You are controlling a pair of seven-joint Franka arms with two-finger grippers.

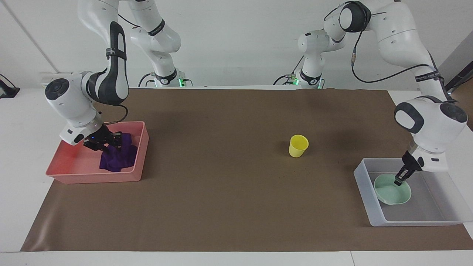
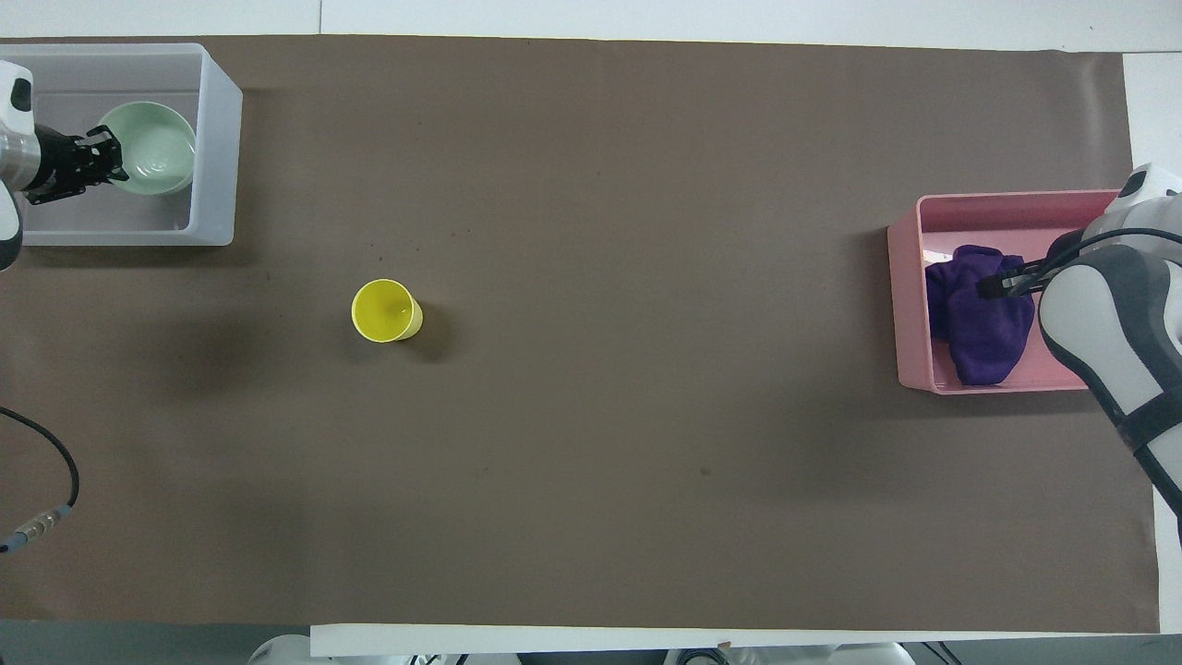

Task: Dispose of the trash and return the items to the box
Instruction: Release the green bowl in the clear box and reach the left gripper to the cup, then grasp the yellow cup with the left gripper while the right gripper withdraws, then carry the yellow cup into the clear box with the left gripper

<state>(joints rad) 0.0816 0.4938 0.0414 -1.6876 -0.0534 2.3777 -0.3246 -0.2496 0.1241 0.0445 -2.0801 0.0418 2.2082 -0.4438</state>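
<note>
1. I had the left gripper [image 1: 400, 180] down inside the translucent box [image 1: 364, 186] at the left arm's end of the table, its fingers pinching the rim of the mint-green bowl [image 1: 392, 190].
2. In the overhead view the bowl [image 2: 148, 148] sat within the box walls [image 2: 212, 148], with the left gripper [image 2: 103, 157] at the bowl's edge. I could not tell whether the bowl rested on the box floor or hung just above it.
3. The yellow cup [image 1: 298, 145] stood upright on the brown mat [image 1: 221, 192], nearer to the robots than the box and well apart from it, toward the middle of the table. From above I saw straight into the cup [image 2: 386, 311].
4. My right gripper [image 1: 105, 142] was low in the pink bin [image 1: 92, 175] at the right arm's end of the table, right at the purple cloth [image 1: 118, 157].
5. I could not tell whether its fingers were pressed on the cloth or spread off it.
6. The cloth [image 2: 983, 319] lay slumped on the bin floor, against the wall of the pink bin [image 2: 910, 305] that faces the middle of the table, with the right gripper [image 2: 999, 284] over its top.
</note>
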